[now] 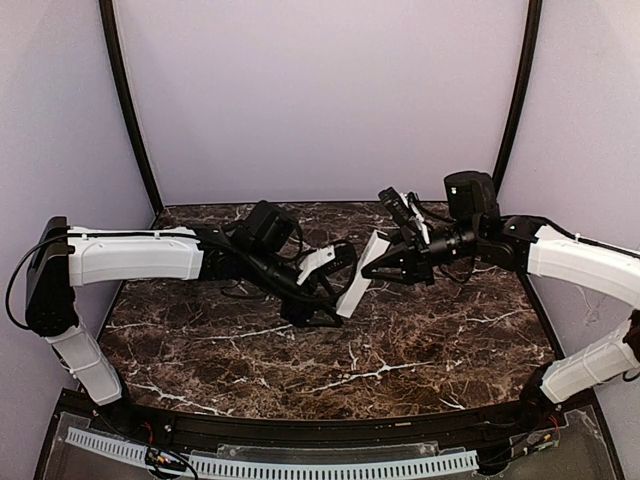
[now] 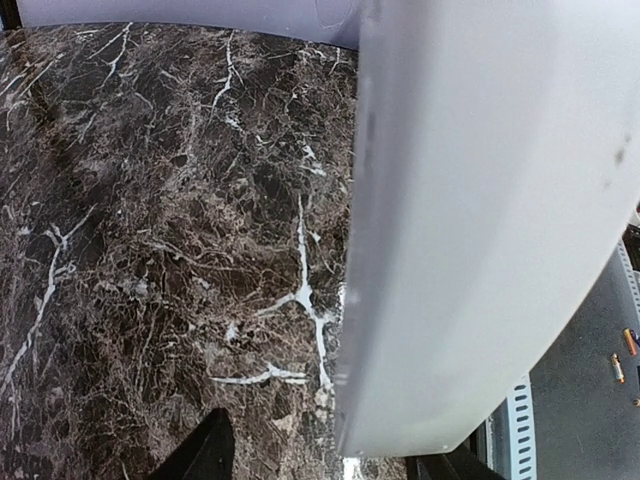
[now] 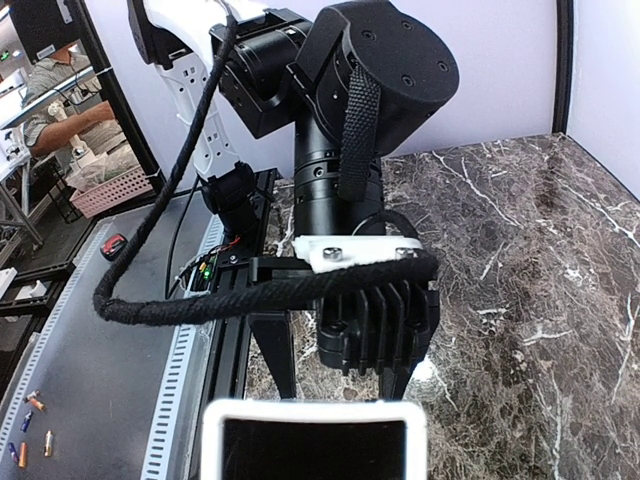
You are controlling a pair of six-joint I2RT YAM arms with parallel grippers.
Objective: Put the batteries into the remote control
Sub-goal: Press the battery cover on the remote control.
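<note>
The white remote control (image 1: 358, 275) hangs tilted in the air above the table middle, its open dark compartment end filling the bottom of the right wrist view (image 3: 312, 448). My right gripper (image 1: 388, 262) is shut on its upper end; its fingers are hidden in its own wrist view. My left gripper (image 1: 325, 296) sits at the lower end with its jaws apart. In the left wrist view the remote (image 2: 480, 220) lies by the right finger, with a gap to the left finger (image 2: 205, 452). Several small orange batteries (image 3: 35, 402) lie on the grey surface off the table, also in the left wrist view (image 2: 617, 368).
The dark marble table (image 1: 250, 350) has a black rail (image 1: 300, 430) and white slotted strip (image 1: 300, 466) along its near edge. The left arm's black wrist and camera (image 3: 375, 330) hang right in front of the right gripper. A person (image 3: 60, 95) and shelves stand off the near side of the table.
</note>
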